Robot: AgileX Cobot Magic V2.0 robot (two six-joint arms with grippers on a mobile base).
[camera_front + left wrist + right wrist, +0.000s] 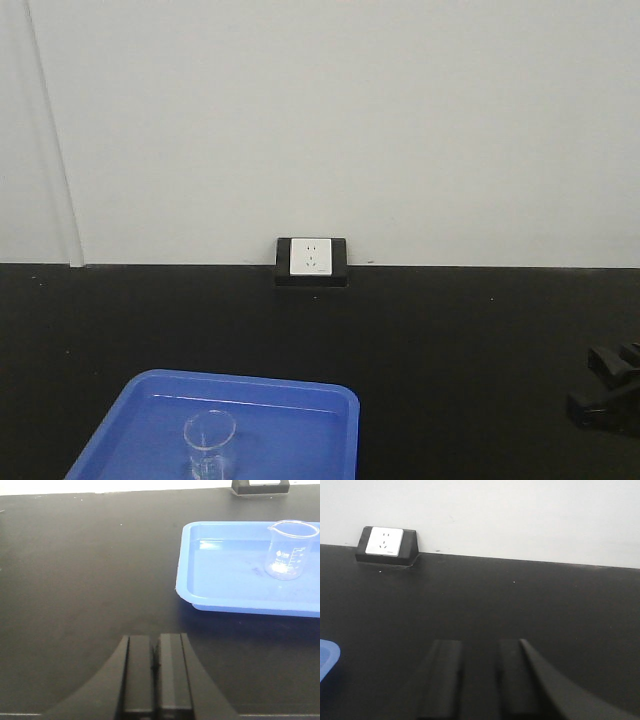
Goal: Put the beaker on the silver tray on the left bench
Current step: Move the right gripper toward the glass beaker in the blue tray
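Observation:
The beaker (209, 441), small and of clear glass, stands upright inside a blue plastic tray (300, 400) at the front of a black worktop. In the left wrist view the beaker (290, 550) is far off to the upper right of my left gripper (155, 639). That gripper is shut and holds nothing. My right gripper (479, 644) hovers over bare worktop with a gap between its fingers, open and holding nothing. It shows at the right edge of the front view as the right gripper (598, 388), well away from the beaker. The silver tray and the left bench are out of view.
A black-and-white socket box (311, 260) sits against the white wall at the back of this worktop. The blue tray (225, 590) lies to the right of my left gripper, and its corner (327, 657) shows at the left of the right wrist view.

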